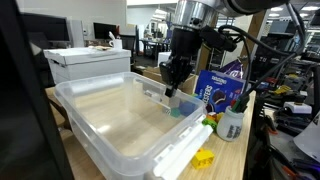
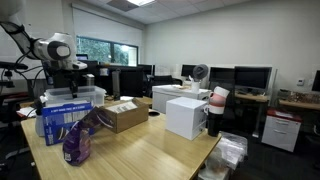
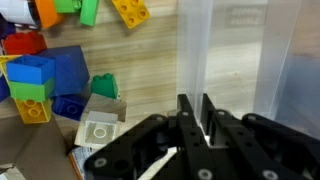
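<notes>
Flat, even overhead office light here, and the window [image 2: 105, 50] in an exterior view shows green trees outside while the room around it runs a touch dim and grainy. A soft sheen glints off the clear bin [image 1: 100, 110], and the dark shape [image 1: 12, 100] at the frame edge is just a blurred smear. In the wrist view the gripper [image 3: 197, 108] sits dark and soft up close, the toy blocks [image 3: 45, 75] sharper, shadows faint.

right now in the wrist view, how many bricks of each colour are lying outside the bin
green bricks: at least 3
yellow bricks: 3
blue bricks: 3
red brick: 1
white brick: 1
orange piece: 1
total: at least 12, all outside the bin; the pile overlaps, so blue may be off
</notes>
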`<state>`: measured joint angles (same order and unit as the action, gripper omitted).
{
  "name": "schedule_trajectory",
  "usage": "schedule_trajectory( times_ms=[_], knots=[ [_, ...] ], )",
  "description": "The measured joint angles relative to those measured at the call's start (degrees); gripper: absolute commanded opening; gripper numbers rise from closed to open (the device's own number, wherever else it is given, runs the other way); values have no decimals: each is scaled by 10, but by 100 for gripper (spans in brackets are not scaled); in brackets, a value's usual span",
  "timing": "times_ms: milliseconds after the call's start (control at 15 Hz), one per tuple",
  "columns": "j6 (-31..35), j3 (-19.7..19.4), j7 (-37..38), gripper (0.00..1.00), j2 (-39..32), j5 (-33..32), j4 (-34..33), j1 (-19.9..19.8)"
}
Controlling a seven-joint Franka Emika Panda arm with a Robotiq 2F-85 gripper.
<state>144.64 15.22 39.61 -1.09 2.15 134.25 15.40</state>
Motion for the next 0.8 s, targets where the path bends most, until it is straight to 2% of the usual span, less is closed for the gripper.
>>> schedule_trajectory(
  times_ms=[333, 800],
  knots=[
    [-10, -6, 2, 5, 0, -22, -2, -1],
    [-34, -18, 53, 5, -5, -105, -15, -2]
  ],
)
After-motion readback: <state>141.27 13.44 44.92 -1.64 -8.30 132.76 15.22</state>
